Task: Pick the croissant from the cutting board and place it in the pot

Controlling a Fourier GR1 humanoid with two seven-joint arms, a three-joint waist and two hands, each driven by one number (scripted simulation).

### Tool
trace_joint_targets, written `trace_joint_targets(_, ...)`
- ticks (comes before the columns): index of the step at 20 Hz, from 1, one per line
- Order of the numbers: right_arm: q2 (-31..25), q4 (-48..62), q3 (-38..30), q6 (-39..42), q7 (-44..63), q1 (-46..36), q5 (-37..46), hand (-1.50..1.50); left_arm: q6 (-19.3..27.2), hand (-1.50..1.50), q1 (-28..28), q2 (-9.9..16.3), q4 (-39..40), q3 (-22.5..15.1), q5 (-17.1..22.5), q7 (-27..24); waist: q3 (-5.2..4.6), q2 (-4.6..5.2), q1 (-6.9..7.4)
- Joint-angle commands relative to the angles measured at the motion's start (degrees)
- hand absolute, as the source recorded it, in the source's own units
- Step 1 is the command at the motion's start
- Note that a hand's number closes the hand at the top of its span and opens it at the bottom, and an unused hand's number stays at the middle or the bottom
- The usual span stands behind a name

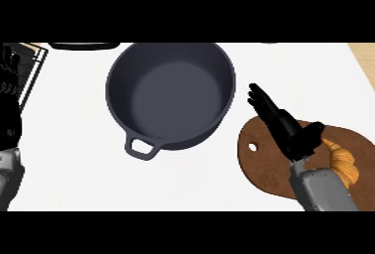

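Observation:
A dark grey pot with a loop handle toward me stands on the white counter, nothing inside it. To its right lies a round brown cutting board with a small hole near its left edge. A golden croissant rests on the board's right part, partly hidden by my right forearm. My right hand hovers over the board just left of the croissant, fingers straight and pointing away from me, thumb spread toward the croissant; it holds nothing. Only the grey forearm and part of the black hand of my left arm show at the left edge.
A black wire rack runs along the left edge. A dark object lies at the back, left of the pot. White counter stretches between the pot and the front edge.

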Motion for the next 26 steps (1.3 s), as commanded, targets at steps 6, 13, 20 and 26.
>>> trace_joint_targets(6,-7.51,2.95,-18.99,-24.82,1.82,3.33,9.29,1.50,-4.34,0.00,12.74,3.89,11.79,-1.21,-1.58,8.41,-1.08,-0.14,-3.57)
trace_joint_targets(13,-8.72,2.76,-20.86,-53.64,3.29,8.98,33.62,-1.50,-6.23,0.00,13.34,1.26,13.26,-2.75,1.94,16.77,-1.17,-0.69,-3.39)
trace_joint_targets(20,-5.69,-4.99,-14.58,-50.79,27.08,16.21,56.38,-1.50,-6.09,0.00,10.91,1.57,12.91,-4.20,0.11,21.71,-1.42,-1.13,-2.40)
trace_joint_targets(26,-6.74,-10.61,-13.21,-31.74,46.16,17.70,65.97,-1.50,-6.69,0.00,9.92,0.96,14.25,-4.27,0.21,20.87,-1.59,-1.04,-2.43)
